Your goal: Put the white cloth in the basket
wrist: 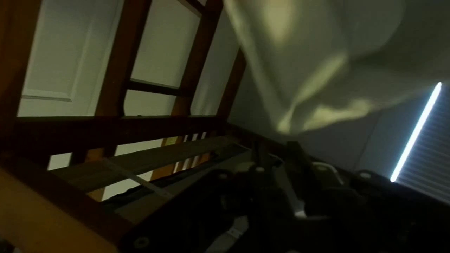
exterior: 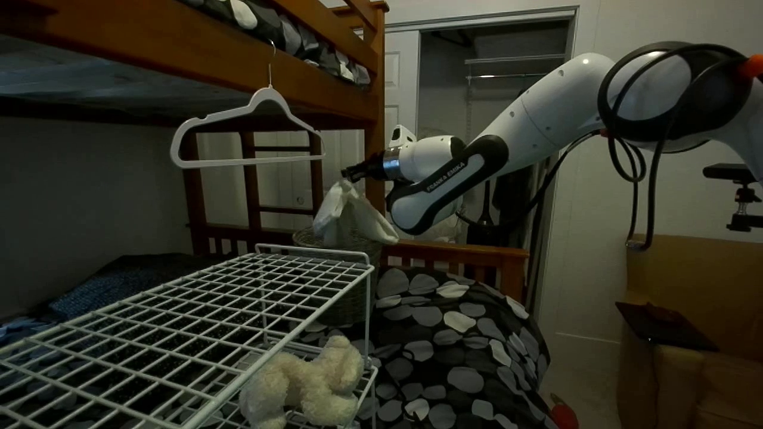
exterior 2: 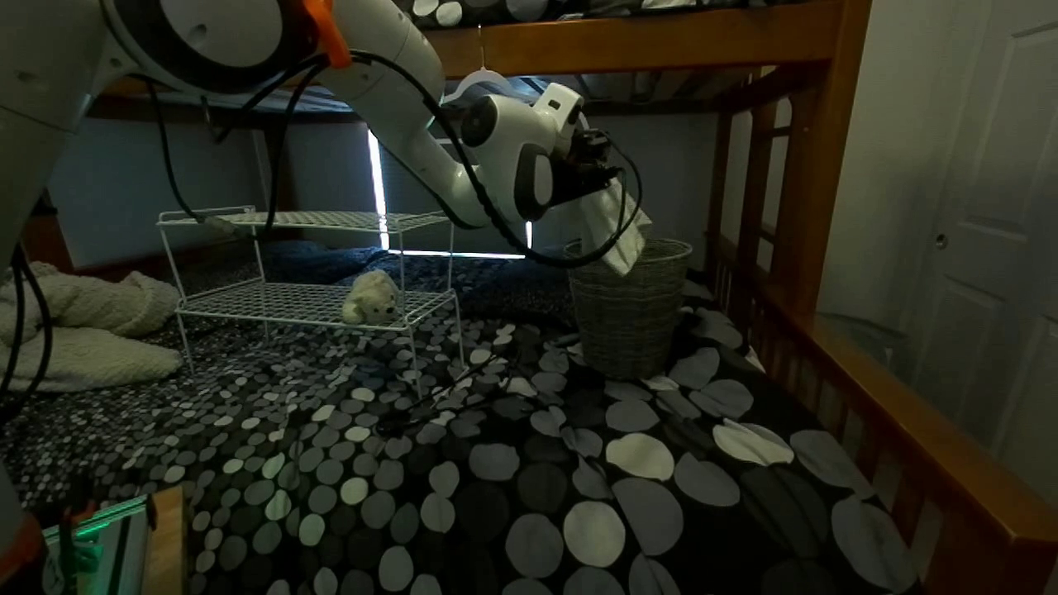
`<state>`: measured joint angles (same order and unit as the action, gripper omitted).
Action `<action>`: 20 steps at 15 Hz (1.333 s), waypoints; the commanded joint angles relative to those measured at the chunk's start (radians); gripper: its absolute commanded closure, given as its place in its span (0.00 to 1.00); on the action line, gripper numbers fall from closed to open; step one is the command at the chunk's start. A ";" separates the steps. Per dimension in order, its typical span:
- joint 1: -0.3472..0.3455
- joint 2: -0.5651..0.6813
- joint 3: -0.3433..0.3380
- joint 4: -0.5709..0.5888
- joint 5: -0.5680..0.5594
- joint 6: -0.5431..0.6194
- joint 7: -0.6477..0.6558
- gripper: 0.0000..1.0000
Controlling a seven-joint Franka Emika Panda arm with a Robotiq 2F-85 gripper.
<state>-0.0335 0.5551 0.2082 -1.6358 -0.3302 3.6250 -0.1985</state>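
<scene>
Where fingers (exterior: pixel 355 173) pinch, cloth (exterior 2: pixel 603 221) hangs, long axis downward.

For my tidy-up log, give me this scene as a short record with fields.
Item: white cloth
Container: woven basket, upright on dotted bedding
Position: cloth's top by the tool, most of it above the basket's rim, not fully inside
Grip: fingers pinching the cloth
Furniture: white wire rack, two tiers
On its lower tier: cream plush toy
Overhead: white hanger, hung from the upper bunk
</scene>
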 commanded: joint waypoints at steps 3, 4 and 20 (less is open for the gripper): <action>-0.136 -0.126 0.132 -0.112 -0.191 -0.272 0.075 0.33; -0.159 -0.154 0.162 -0.133 -0.199 -0.336 0.068 0.24; -0.106 -0.489 0.157 -0.176 0.390 -1.326 -0.188 0.00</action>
<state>-0.2437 0.1400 0.4916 -1.7916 -0.0348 2.3673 -0.3893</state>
